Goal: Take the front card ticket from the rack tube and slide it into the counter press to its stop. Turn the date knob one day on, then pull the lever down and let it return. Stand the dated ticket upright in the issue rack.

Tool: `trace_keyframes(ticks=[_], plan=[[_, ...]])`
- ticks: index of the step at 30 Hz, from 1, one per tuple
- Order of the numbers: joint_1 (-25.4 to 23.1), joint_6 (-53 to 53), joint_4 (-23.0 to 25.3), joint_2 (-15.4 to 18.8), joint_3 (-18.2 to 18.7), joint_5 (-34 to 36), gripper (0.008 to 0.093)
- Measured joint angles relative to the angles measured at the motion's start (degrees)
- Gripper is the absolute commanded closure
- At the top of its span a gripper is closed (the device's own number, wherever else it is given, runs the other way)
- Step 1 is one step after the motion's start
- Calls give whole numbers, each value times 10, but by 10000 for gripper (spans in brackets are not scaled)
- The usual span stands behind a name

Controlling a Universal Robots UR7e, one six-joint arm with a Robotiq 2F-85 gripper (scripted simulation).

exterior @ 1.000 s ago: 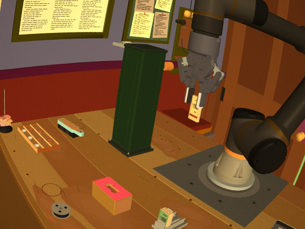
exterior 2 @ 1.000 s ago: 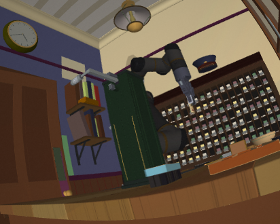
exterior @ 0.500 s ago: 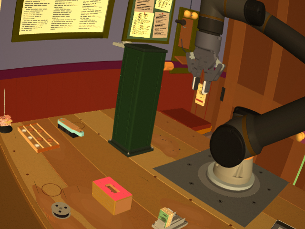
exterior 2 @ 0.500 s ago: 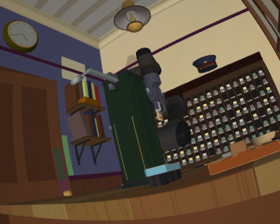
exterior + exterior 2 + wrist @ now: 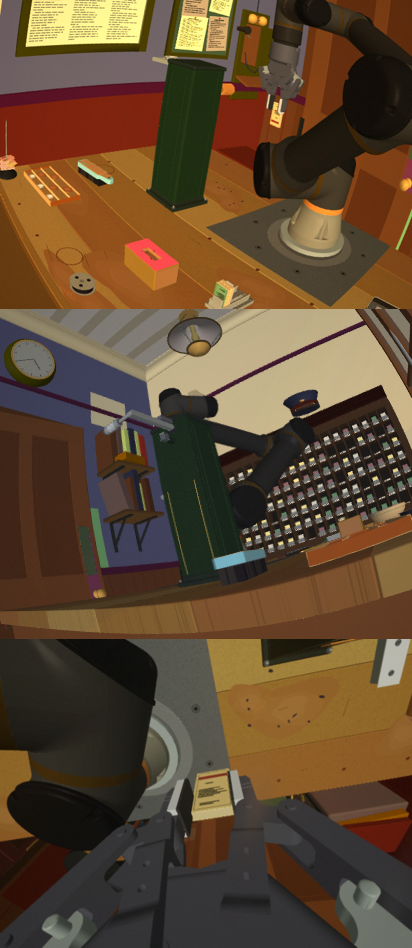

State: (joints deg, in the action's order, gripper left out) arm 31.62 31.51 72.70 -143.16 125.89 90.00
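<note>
High at the back right of the counter, behind the arm's own base, my gripper (image 5: 277, 105) is closed on a cream card ticket (image 5: 275, 116) with a red top stripe, which hangs below the fingers. In the wrist camera the ticket (image 5: 212, 795) sits upright in my gripper (image 5: 208, 794), printed face toward the lens. The tall dark green counter press (image 5: 186, 133) stands mid-counter, left of the gripper. Its lever (image 5: 131, 418) sticks out near the top. The pink-topped box with a slot (image 5: 151, 262) sits at the front. A small rack holding tickets (image 5: 226, 294) is at the front edge.
The arm's base (image 5: 312, 229) stands on a grey plate at right. A coin tray (image 5: 51, 186) and a brush (image 5: 95, 172) lie at left. A paper spike (image 5: 6, 159) stands at the far left. A round reel (image 5: 81, 283) lies at the front left.
</note>
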Motion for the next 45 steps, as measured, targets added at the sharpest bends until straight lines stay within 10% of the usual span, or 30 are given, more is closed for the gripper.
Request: trace_keyframes(ticks=[21,39,45], plan=[[123,124,99,122,-23,0,934],[126,127,114,142,-29,0,934],[72,73,152,202,-51,0,934]])
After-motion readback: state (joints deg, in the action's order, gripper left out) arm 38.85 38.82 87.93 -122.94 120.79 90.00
